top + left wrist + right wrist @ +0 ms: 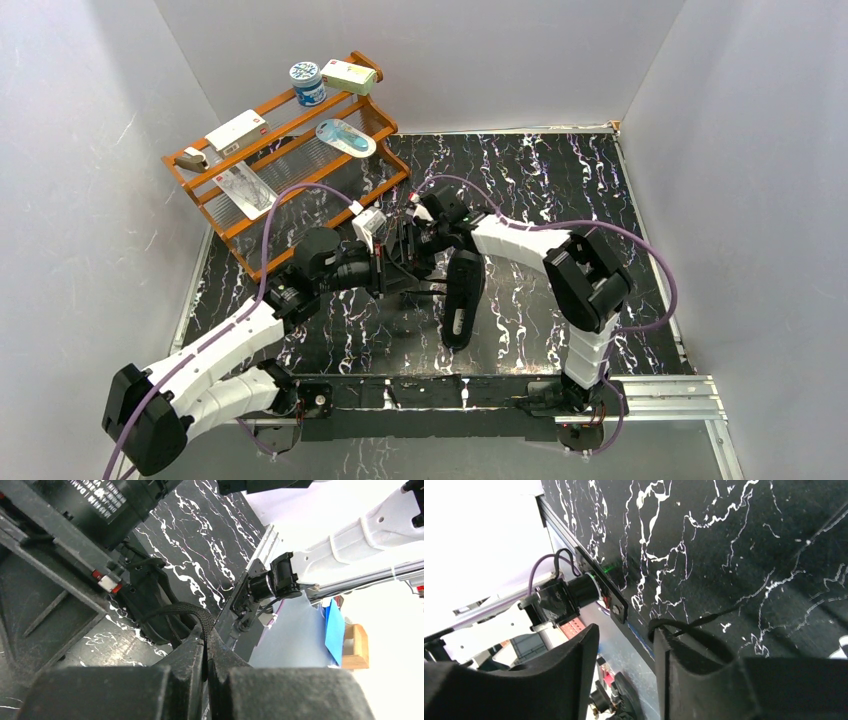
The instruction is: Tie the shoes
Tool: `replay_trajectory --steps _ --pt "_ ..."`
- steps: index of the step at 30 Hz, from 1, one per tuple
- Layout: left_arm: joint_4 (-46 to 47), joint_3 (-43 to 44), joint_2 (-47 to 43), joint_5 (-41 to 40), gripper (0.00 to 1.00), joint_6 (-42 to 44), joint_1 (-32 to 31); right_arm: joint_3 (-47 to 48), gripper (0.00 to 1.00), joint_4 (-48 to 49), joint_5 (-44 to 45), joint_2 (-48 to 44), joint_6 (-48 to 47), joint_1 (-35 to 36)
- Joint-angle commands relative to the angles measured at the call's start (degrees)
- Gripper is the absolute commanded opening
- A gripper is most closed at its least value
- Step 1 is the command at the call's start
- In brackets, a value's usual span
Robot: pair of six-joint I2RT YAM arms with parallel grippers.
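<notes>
Left gripper (205, 639) clamped on thin black lace (182, 611). Right gripper (624, 655) parted, lace touching one fingertip. Black low-top sneaker (462, 295), dark sole, laid mid-table (560, 180) between both arms.

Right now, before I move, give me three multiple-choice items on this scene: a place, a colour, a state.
1. Where is the rack? A far left corner; B near right corner; C between the arms.
2. What colour is the shoe? A white; B black; C red.
3. The left gripper is: A wide open; B shut on a lace; C holding a box.
Key: 1 A, it stands far left, top view. 2 B, upper and sole look black. 3 B, closed fingers pinch the lace.
</notes>
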Motion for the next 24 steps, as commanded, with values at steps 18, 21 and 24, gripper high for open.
replay_trajectory --steps 18,21,24 --pt "-9.3 11.5 9.5 -3.6 0.00 -7.5 0.2 1.9 0.40 -32.4 16.5 -16.1 -48.5 -9.5" --pt "-13.4 15.7 11.8 -3.2 0.00 -5.5 1.1 -0.6 0.40 -27.3 16.1 -16.6 -50.0 -9.3" --pt "-16.5 18.4 14.0 -4.9 0.00 -4.4 1.8 2.5 0.44 -30.5 16.6 -11.0 -51.8 -8.2"
